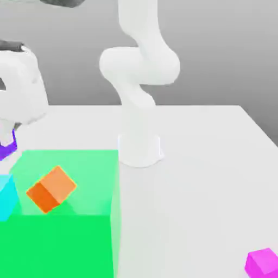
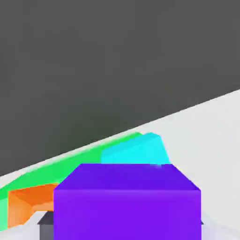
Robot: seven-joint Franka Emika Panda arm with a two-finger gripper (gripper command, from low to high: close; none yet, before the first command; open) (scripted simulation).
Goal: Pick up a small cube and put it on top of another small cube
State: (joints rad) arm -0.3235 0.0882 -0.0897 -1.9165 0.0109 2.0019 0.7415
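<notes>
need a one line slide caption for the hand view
Hand view: violet-purple cube up close at the hand, with the cyan cube, orange cube and green block beyond.

Landmark = big block (image 1: 59,217) on the worktop (image 1: 206,163), exterior view's left. Tilted cube (image 1: 51,188) sits on it. Arm base (image 1: 140,149) just behind its far corner. Another cube (image 1: 262,263) well apart, exterior view's right.

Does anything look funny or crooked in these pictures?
Yes. The orange cube sits tilted on one corner against the big green block instead of lying flat. The magenta cube lies far off by the table's near corner, on the exterior view's right.
</notes>
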